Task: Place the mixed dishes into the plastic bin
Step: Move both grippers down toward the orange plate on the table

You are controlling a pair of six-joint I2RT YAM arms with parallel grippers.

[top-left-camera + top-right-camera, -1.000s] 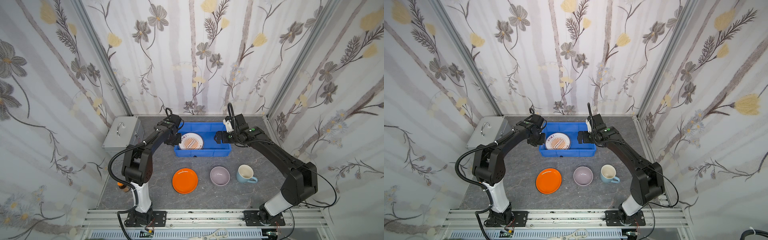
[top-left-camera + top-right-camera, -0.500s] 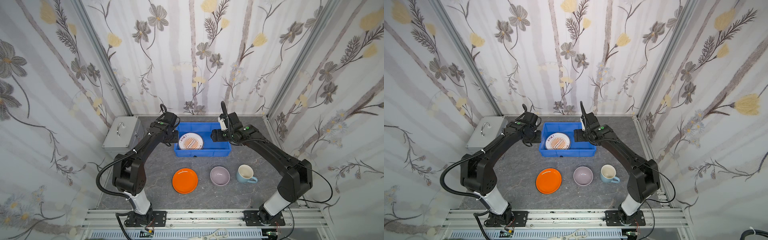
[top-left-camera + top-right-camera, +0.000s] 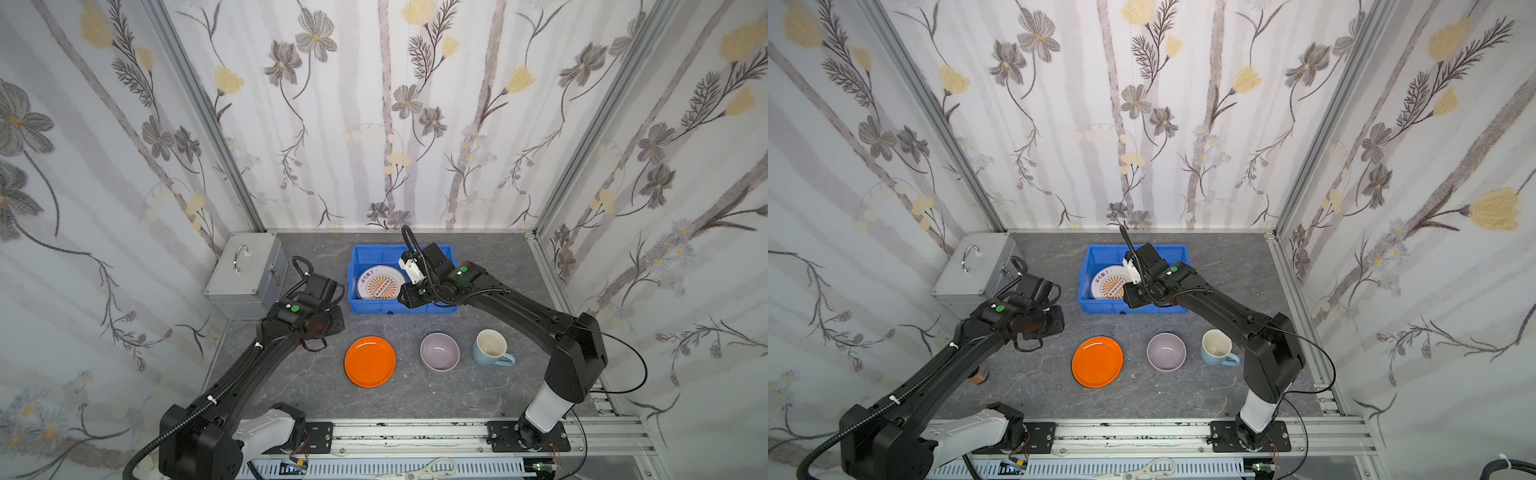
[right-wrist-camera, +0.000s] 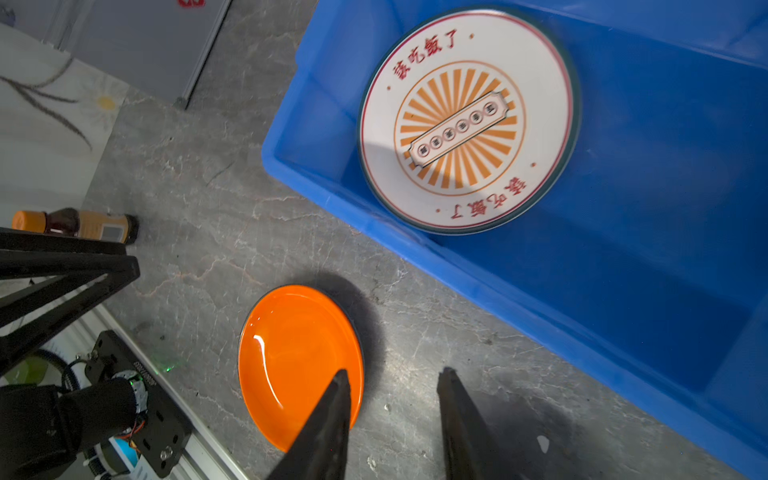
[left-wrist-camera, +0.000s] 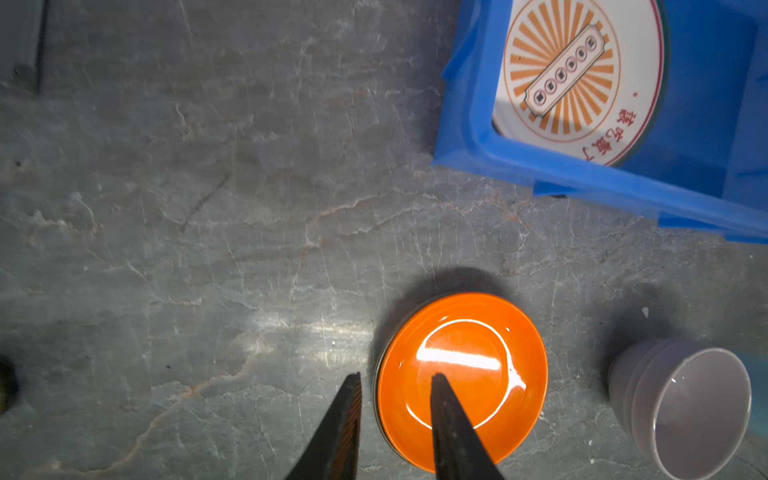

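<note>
The blue plastic bin (image 3: pixel 374 306) (image 3: pixel 1097 306) (image 5: pixel 540 168) (image 4: pixel 623 257) stands at the back middle with a white sunburst plate (image 3: pixel 380 282) (image 3: pixel 1111 283) (image 5: pixel 582 75) (image 4: pixel 465 124) flat inside it. In front of it, in a row on the table, sit an orange plate (image 3: pixel 370 361) (image 3: pixel 1097 361) (image 5: pixel 478 374) (image 4: pixel 291 353), a lilac bowl (image 3: pixel 439 351) (image 3: pixel 1166 351) (image 5: pixel 685 407) and a pale-blue mug (image 3: pixel 491 347) (image 3: pixel 1217 347). My left gripper (image 5: pixel 395 380) hovers open over the orange plate's left edge, holding nothing. My right gripper (image 4: pixel 395 374) is open and empty above the table by the bin's front wall.
A silver metal case (image 3: pixel 249 270) (image 3: pixel 971 270) with a handle stands at the back left. A small brown bottle (image 3: pixel 978 376) (image 4: pixel 75 224) with an orange cap sits at the front left, under the left arm. Floral walls close in three sides.
My left gripper has pulled back from the bin's left side toward the front, to the orange plate. My right gripper has shifted from over the bin toward its front wall.
</note>
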